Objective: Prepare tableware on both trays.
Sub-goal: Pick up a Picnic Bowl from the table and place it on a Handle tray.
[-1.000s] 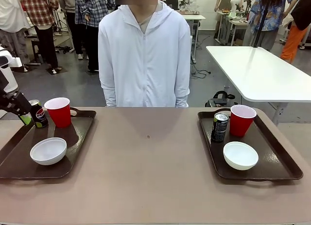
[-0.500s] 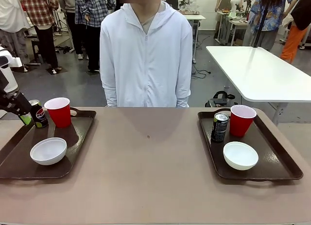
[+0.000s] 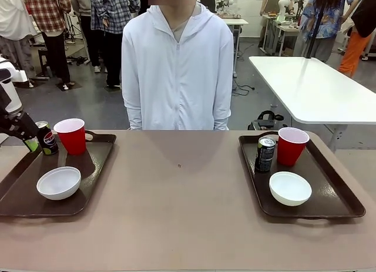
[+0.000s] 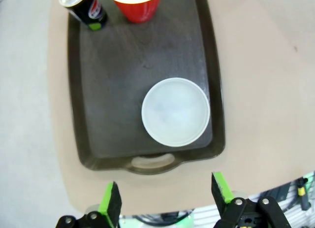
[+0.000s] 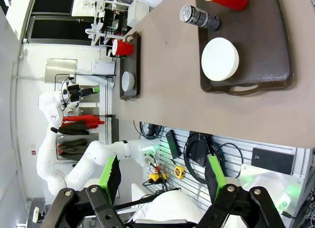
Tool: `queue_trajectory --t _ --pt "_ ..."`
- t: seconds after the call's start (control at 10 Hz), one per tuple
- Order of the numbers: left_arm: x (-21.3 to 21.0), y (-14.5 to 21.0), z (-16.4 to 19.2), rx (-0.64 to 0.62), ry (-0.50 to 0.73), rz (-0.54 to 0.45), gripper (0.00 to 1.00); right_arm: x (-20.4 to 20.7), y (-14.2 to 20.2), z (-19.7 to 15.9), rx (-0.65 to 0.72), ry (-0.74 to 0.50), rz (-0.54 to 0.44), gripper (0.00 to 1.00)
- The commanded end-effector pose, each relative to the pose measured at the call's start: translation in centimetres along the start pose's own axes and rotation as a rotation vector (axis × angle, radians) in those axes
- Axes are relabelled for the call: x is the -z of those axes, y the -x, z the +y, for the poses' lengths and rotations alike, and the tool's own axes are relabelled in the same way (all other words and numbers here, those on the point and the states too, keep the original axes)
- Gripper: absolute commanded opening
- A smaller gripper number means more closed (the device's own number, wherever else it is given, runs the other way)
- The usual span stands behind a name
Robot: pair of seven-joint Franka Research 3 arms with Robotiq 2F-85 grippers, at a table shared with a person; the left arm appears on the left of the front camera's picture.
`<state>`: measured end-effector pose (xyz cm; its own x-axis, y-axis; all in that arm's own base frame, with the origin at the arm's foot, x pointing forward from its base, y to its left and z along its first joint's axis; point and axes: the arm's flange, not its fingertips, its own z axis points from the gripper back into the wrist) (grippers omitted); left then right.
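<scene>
The left tray (image 3: 91,161) holds a red cup (image 3: 71,136), a Pepsi-marked can (image 3: 47,138) and a white bowl (image 3: 59,182). The right tray (image 3: 338,192) carries a dark can (image 3: 265,154), a red cup (image 3: 292,145) and a white bowl (image 3: 289,188). My left gripper (image 4: 166,196) hangs open and empty high over the near handle of the left tray (image 4: 98,90), with the bowl (image 4: 175,112) below it. My right gripper (image 5: 161,173) is open and empty, well off the table's edge. From there the right tray (image 5: 275,41), its bowl (image 5: 220,59) and can (image 5: 199,16) show.
A person in a white hooded jacket (image 3: 176,66) stands at the far side of the table, with no hand over it. Bare tabletop (image 3: 179,190) lies between the trays. A white table (image 3: 311,87) stands behind on the right, and people stand farther back.
The person has shifted slightly to the right. The tableware, the trays and both grippers have not moved.
</scene>
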<state>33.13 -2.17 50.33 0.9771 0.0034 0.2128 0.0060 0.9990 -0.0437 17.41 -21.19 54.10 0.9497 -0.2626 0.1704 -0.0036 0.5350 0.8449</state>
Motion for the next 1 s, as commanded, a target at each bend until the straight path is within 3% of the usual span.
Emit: queue_trajectory --t 0.0,0.2,0.4,0.7,0.9 --pt "0.0 0.0 0.0 0.000 0.000 0.000 0.96 0.1 0.0 -0.3 0.005 0.002 -0.007 0.89" --pt "-1.7 -3.0 3.3 0.155 0.380 0.187 0.96 0.1 0.0 -0.3 0.005 0.002 -0.007 0.89" --pt "-1.7 -2.6 9.2 0.137 0.645 0.248 0.96 0.1 0.0 -0.3 0.005 0.002 -0.007 0.89" --pt "-1.6 -0.5 16.3 0.085 0.777 0.176 0.96 0.1 0.0 -0.3 0.005 0.002 -0.007 0.89" --pt "-2.0 2.9 19.7 -0.035 0.828 0.024 0.96 0.1 0.0 -0.3 0.005 0.002 -0.007 0.89"
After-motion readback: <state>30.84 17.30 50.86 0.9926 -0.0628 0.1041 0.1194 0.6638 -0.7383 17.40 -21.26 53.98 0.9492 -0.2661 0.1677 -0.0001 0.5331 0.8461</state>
